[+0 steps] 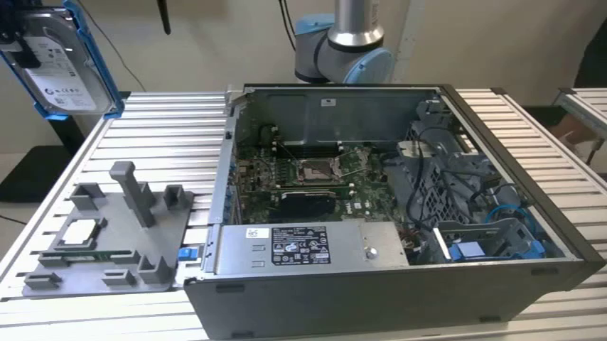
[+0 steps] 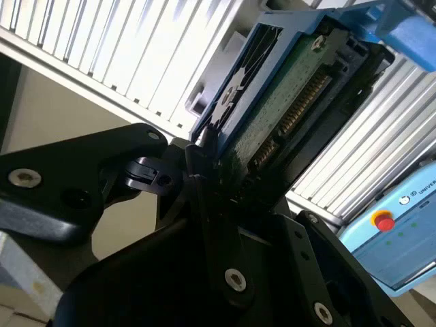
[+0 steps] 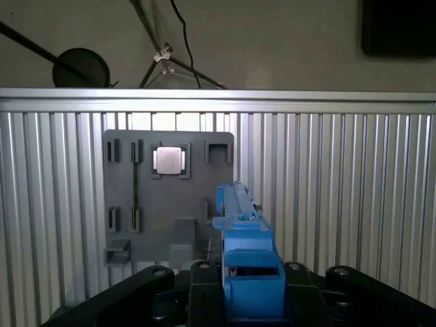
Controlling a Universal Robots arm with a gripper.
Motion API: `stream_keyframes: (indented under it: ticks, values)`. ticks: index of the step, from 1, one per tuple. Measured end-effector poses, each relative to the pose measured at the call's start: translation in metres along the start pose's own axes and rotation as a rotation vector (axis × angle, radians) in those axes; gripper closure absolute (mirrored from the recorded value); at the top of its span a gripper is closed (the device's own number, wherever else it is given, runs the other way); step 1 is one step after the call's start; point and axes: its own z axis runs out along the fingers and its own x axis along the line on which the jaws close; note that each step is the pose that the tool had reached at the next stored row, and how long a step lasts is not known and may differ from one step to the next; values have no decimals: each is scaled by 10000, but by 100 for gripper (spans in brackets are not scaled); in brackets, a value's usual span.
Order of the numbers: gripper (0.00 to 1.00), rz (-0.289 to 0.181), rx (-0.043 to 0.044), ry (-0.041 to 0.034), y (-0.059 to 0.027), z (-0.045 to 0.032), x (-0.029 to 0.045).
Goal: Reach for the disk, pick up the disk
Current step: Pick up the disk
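The disk (image 1: 62, 67), a silver-grey drive with a white label in a blue bracket, hangs upright in the air at the exterior view's far upper left, above the table's corner. My gripper (image 1: 8, 37) shows as a dark shape at that picture's edge, against the disk's side. In the second wrist view the black fingers (image 2: 197, 170) clamp the disk (image 2: 286, 102), whose green circuit-board underside faces the camera. In the first wrist view the disk's blue bracket (image 3: 242, 231) stands edge-on, rising from the shut gripper (image 3: 238, 289).
An open computer case (image 1: 379, 213) fills the middle of the slatted aluminium table (image 1: 531, 128), with a blue caddy (image 1: 470, 252) among its cables. A grey fixture plate (image 1: 104, 234) beside it carries a small silver chip (image 1: 78, 233). The arm's base (image 1: 346, 50) stands behind the case.
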Motion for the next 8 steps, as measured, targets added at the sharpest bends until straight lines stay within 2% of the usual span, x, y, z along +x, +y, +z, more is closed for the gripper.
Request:
stream_keyframes:
  ticks: [8]
  values:
    - [100, 0, -1, 0, -61, 1, -1]
